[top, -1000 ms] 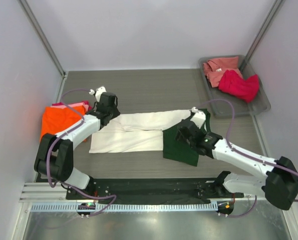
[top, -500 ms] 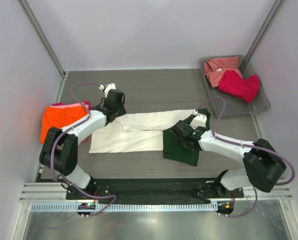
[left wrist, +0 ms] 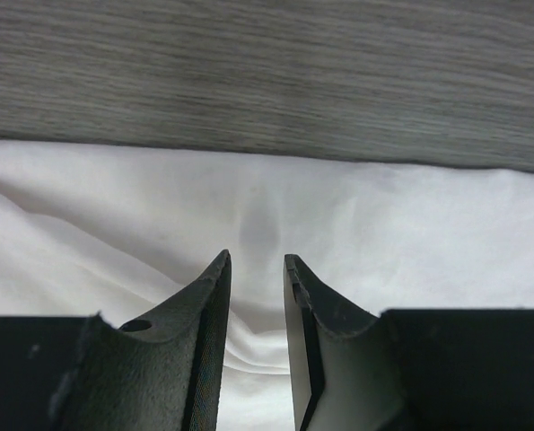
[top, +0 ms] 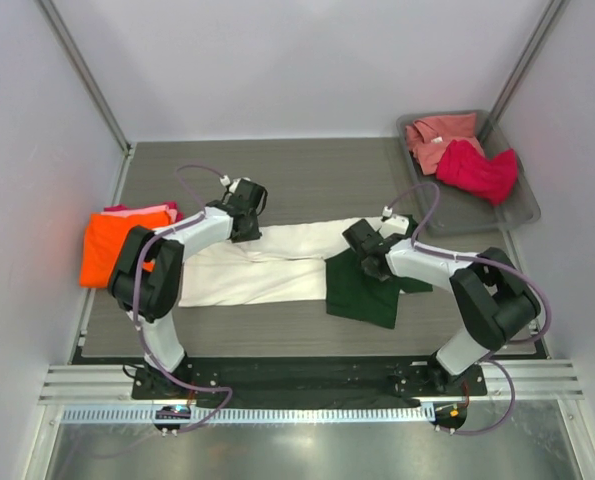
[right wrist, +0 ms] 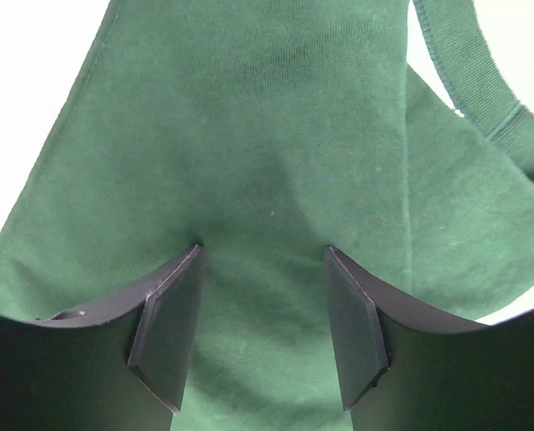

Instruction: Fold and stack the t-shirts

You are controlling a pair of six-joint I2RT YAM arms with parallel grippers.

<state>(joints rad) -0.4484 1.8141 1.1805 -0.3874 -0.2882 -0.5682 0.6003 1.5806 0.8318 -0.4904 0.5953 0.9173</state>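
Observation:
The cream t-shirt point(top: 267, 265) lies flat across the middle of the table, its dark green sleeve point(top: 362, 290) at the right end. My left gripper point(top: 245, 226) is down on the shirt's far left edge. In the left wrist view its jaws point(left wrist: 256, 260) stand a narrow gap apart, with a ridge of cream cloth point(left wrist: 356, 224) rising between them. My right gripper point(top: 363, 250) is open, with both tips point(right wrist: 262, 250) pressed on the green sleeve point(right wrist: 249, 135). An orange t-shirt point(top: 112, 245) lies folded on a pink one point(top: 149, 210) at the left.
A grey tray point(top: 522, 215) at the back right holds a salmon t-shirt point(top: 437, 135) and a crimson t-shirt point(top: 477, 170). Walls close in the table at the left, back and right. Bare wood-grain table point(left wrist: 267, 72) lies beyond the shirt's far edge.
My left gripper moved right along the shirt's far edge. My right gripper moved down onto the upper part of the green sleeve. The shirt has hardly shifted.

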